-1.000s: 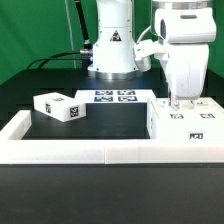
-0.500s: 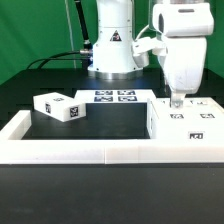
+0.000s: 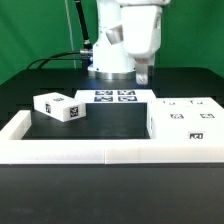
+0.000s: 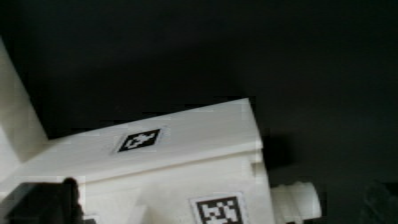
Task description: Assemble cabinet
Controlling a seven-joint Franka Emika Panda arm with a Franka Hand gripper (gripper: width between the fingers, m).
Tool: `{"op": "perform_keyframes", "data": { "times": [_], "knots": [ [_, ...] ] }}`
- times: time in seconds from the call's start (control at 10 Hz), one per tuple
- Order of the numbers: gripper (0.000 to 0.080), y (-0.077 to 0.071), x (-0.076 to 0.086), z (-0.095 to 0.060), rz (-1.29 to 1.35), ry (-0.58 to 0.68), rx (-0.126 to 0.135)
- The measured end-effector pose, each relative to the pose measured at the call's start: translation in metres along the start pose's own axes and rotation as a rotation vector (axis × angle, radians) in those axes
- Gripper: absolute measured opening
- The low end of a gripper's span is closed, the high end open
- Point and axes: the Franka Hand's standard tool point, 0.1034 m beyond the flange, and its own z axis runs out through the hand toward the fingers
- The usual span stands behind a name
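Your hand [image 3: 144, 72] hangs clear of the table [image 3: 110, 118] in the upper middle of the exterior view. It holds nothing that I can see, and its fingers stand wide apart. The cabinet body [image 3: 185, 122] sits low on the exterior view's right, tucked into the corner of the border rail [image 3: 90, 150]. The wrist view looks down on a white tagged face [image 4: 178, 165], which I judge to be that same body.

The risks, as I judge them:
- If you come down on the body off-centre, a finger may land on its upper face and shove it instead of straddling it.
- The small block [image 3: 57, 106] lies skewed, well apart on the exterior view's left. Reach for it without turning the wrist to match and it may twist or slip from the grasp.

Count: one arm [image 3: 135, 30], one hand, two cabinet pieces — body and block — one marker board [image 3: 114, 97] at mid-frame, and one rail.
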Motion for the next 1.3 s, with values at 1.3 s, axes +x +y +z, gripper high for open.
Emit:
{"op": "perform_keyframes", "data": {
  "times": [1.3],
  "knots": [
    [0.0797,-0.062,0.035,0.009,0.918,0.123,-0.019]
  ]
}}
